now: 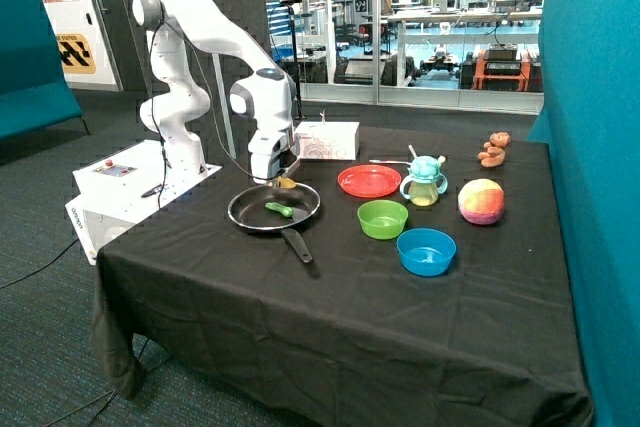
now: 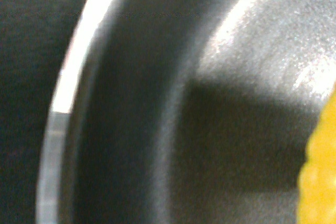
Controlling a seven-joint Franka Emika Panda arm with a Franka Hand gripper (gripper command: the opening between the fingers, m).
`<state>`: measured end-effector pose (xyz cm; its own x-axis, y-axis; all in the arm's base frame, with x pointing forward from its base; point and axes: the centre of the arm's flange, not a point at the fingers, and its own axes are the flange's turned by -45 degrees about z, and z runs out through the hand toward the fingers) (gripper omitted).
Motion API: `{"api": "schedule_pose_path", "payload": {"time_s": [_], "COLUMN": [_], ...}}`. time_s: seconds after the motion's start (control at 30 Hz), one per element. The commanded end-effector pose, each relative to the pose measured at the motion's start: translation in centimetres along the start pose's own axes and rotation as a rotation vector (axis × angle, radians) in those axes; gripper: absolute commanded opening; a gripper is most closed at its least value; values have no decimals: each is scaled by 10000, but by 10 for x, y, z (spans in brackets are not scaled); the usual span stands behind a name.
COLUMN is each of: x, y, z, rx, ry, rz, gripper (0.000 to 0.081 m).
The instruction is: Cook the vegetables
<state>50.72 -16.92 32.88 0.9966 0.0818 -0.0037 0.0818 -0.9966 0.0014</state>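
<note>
Gripper (image 1: 284, 183) low over the frying pan (image 1: 243, 213) rim w/ the yellow vegetable (image 1: 286, 183) at its tips — can't tell if clamped or released. Green vegetable (image 1: 278, 209) already lies inside, so yellow is prob. last to go in.

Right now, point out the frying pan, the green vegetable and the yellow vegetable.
frying pan (image 1: 243, 213), outside view, on its rim.
green vegetable (image 1: 279, 210), outside view, on its middle, lying in the pan.
yellow vegetable (image 2: 320, 171), wrist view, on its bumpy side.

pan (image 1: 262, 219): 1 vegetable (image 1: 278, 209) inside | jaws (image 1: 284, 182) over pan's far rim | cup (image 1: 424, 183) beside plate (image 1: 369, 181)
</note>
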Motion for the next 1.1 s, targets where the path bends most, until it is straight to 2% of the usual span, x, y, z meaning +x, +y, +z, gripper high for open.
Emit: {"api": "schedule_pose_path", "payload": {"time_s": [0.0, 0.13, 0.3, 0.4, 0.6, 1.07], "x": [5, 5, 5, 4, 4, -2], "y": [12, 13, 15, 15, 14, 11], "z": [18, 21, 23, 24, 24, 25], "rx": [14, 14, 14, 14, 14, 14], "ry": [36, 37, 37, 37, 37, 37], "rz": [295, 233, 188, 145, 77, -48], "gripper": [0, 0, 270, 345, 432, 566]}}
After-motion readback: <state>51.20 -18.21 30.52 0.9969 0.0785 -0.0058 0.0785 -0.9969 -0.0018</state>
